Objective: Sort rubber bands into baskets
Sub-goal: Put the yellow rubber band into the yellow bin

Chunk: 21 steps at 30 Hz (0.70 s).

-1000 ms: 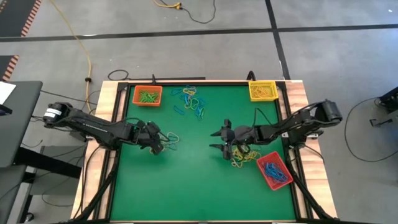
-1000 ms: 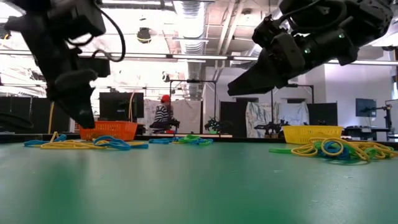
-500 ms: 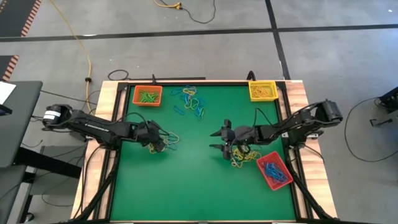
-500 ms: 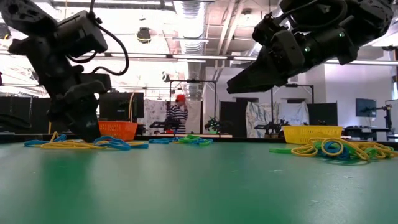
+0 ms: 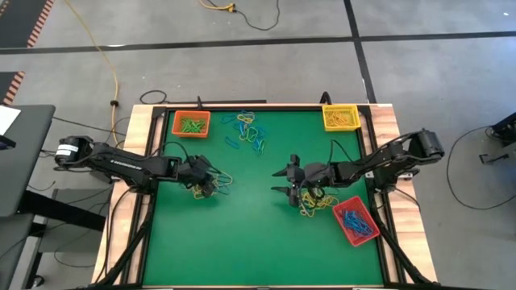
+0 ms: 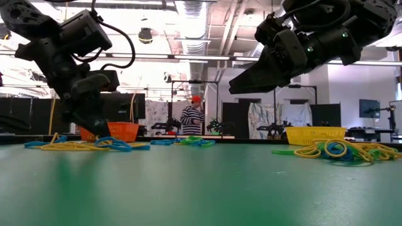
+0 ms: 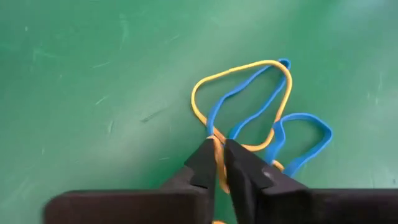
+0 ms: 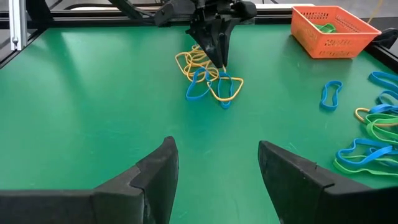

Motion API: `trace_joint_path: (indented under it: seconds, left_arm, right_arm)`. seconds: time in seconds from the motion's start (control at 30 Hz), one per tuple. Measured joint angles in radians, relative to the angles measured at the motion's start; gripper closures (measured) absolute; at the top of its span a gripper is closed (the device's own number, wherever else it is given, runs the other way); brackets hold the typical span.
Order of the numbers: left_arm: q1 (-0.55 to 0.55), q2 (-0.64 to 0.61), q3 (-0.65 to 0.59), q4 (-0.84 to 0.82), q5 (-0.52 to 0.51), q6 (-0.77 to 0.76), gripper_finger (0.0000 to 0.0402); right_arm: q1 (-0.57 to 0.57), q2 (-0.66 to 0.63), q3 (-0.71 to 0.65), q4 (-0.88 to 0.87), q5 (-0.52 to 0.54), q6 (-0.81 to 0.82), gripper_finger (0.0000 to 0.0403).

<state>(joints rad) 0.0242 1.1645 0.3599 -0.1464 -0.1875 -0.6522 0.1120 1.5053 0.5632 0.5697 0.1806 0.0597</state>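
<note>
My left gripper (image 5: 211, 187) is down at a small heap of yellow and blue rubber bands (image 5: 219, 180) on the green table's left half, shut on a yellow rubber band (image 7: 249, 67). My right gripper (image 5: 284, 182) hangs open above the mat, beside another heap of yellow and blue bands (image 5: 316, 203), with nothing between its fingers (image 8: 155, 168). An orange basket (image 5: 191, 123) with green bands stands at the far left. A yellow basket (image 5: 340, 118) stands at the far right and a red basket (image 5: 355, 221) with blue bands at the near right. My left gripper pinches the yellow band's near stretch (image 7: 210, 133) between its two fingertips, right where a blue band (image 7: 298, 118) crosses it. The fingers slant down from the table's left. The band's loop lies flat on the mat beyond the fingertips.
More blue, green and yellow bands (image 5: 248, 131) lie scattered at the far middle of the mat. Wooden rails (image 5: 137, 145) frame the table. In the low view, a person (image 6: 191, 116) walks in the room behind the table.
My left gripper has sunk a little and shifted toward the table's right, into the left heap of bands, tipping as it went. My right gripper has kept still. The person in the background has walked to the right.
</note>
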Motion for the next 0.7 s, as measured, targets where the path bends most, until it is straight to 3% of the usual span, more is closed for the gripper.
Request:
trace_joint_path:
  seconds: [0.37,0.7]
  left_arm:
    - [0.0,0.0,0.003,0.007,0.0,0.056,0.0401]
    - [-0.008,0.0,0.104,0.004,-0.008,0.152,0.0401]
  right_arm:
    - [0.0,0.0,0.0,0.0,0.0,0.003,0.0155]
    - [0.0,0.0,0.0,0.0,0.0,0.003,0.0155]
